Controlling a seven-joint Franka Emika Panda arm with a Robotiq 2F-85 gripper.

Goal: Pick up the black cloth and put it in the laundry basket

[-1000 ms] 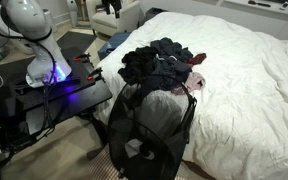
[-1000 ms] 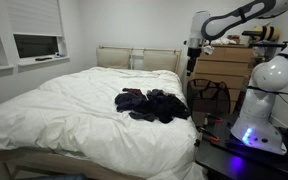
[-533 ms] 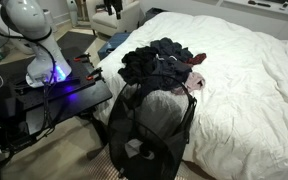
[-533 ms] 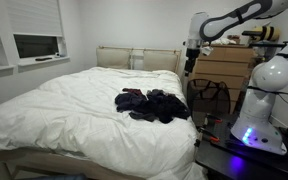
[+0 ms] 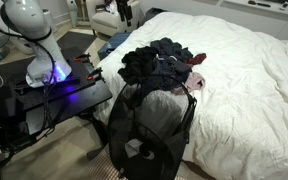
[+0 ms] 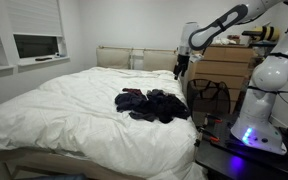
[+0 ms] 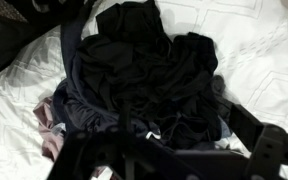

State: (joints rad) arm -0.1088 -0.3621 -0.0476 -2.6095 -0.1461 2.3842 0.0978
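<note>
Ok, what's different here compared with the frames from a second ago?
The gripper has come down and moved out toward the bed; it has taken hold of nothing. The pile of dark clothes on the bed and the laundry basket beside it lie as they were.

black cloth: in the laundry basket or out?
Out. The black cloth lies bunched on the bed, beside the laundry basket, in both exterior views.

Black cloth [image 7: 144,65] on white bed [image 5: 244,80]; black basket [image 5: 149,135].
</note>
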